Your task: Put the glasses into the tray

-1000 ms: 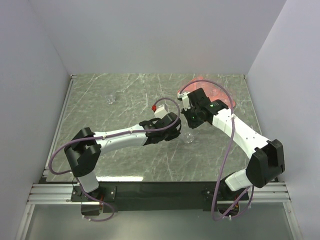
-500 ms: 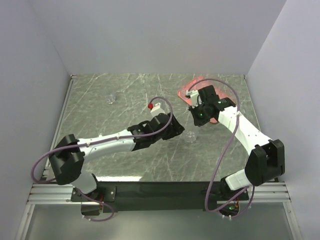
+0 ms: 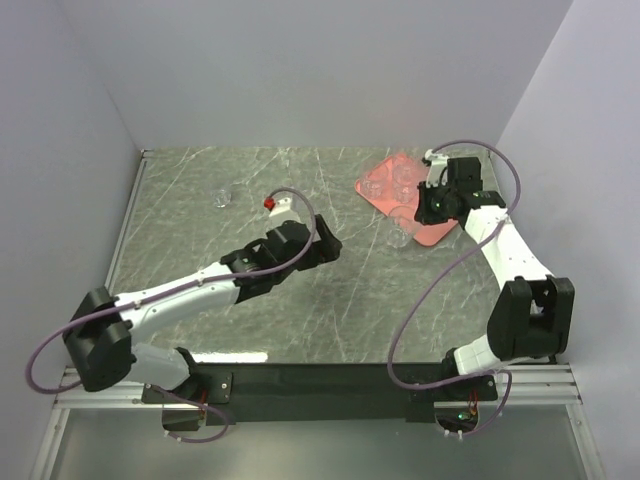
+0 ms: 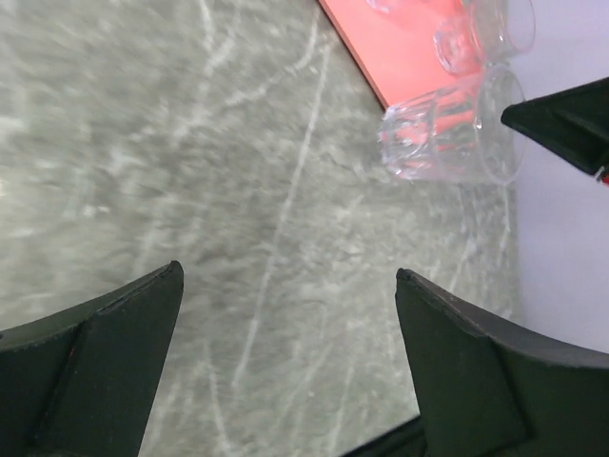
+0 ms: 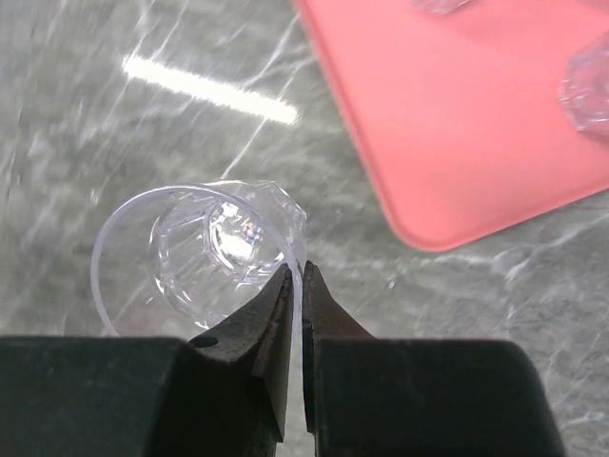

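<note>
My right gripper is shut on the rim of a clear glass, pinching its wall between the two fingertips. In the top view that glass sits just off the near-left edge of the pink tray, under the right gripper. Whether it touches the table I cannot tell. More glasses stand in the tray. The left gripper is open and empty over bare marble, well left of the held glass. A lone glass stands far back left.
The marble table is walled in white on the left, back and right. The tray lies at the back right, close to the right wall. The left arm stretches diagonally across the table's middle, and a metal rail runs along the near edge.
The left gripper went from shut to wide open and drew back to the left. The right gripper carried the glass back and to the right, up to the tray's edge.
</note>
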Available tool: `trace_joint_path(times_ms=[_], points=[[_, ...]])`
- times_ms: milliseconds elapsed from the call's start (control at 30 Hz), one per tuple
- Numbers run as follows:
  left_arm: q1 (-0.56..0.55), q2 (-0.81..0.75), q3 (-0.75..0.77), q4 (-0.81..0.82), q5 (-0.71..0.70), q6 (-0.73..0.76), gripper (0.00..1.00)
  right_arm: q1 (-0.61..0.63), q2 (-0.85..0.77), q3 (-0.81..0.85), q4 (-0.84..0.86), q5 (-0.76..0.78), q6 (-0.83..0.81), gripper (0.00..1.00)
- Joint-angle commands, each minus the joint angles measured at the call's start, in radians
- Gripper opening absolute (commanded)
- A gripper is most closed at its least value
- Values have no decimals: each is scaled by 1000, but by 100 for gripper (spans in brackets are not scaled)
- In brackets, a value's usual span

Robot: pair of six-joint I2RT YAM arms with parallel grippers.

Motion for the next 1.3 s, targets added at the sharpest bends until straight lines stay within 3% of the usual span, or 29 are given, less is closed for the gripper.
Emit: trace_joint_path(times_ms=[0,300,600,1133,1267], points=[[31,-92,-23,-43,-85,98,99,-25,37,20,165,26,94,0],[130,-250,-137,-83,-88,137,99,-30,172,98,279,180,219,0],[159,-406,-232,-162,-173,123,99,-30,283,163,331,280,288,0],[266,-520,-309,-218,-231,91,99,-28,424,272,302,258,286,0],[352,-531,-326,-175,-164,85,100,-30,423,270,287,243,269,9]])
